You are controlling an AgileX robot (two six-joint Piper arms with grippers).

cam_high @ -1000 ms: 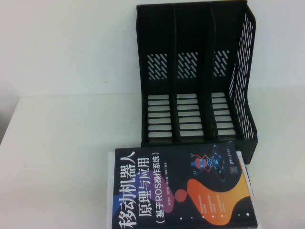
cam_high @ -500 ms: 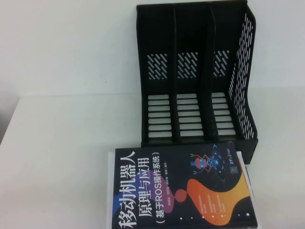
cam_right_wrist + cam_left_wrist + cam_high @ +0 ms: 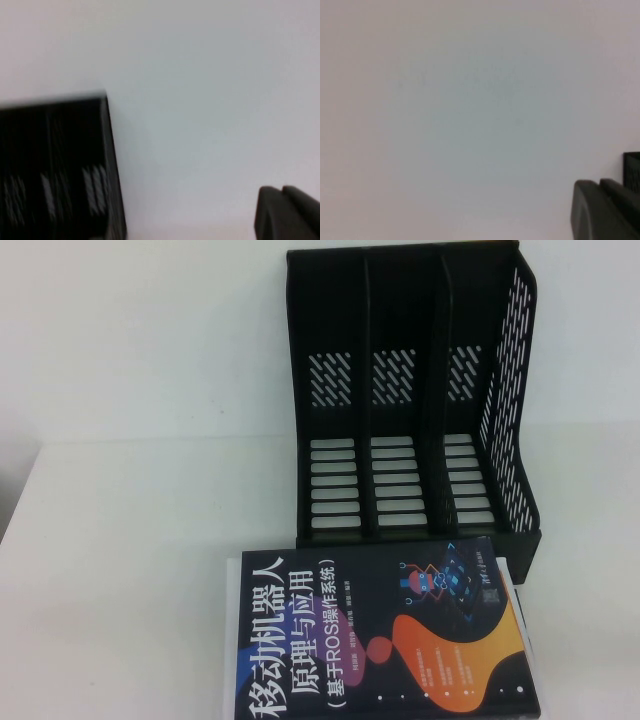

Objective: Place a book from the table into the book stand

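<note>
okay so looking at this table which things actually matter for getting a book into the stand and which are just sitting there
Part of the job:
- the book, lying flat on the table just in front of the book stand
- the book stand, upright, three slots, all empty

Just there:
- a white sheet or cover edge showing under the book
- left gripper and right gripper, each seen only at the edge of its wrist view, holding nothing

One black book (image 3: 385, 635) lying on one white table (image 3: 130, 560), a white edge showing beneath it, one black book stand (image 3: 410, 400) with three upright slots, all three empty, one left gripper (image 3: 605, 210), one right gripper (image 3: 287, 212), each at its own camera's edge.
</note>
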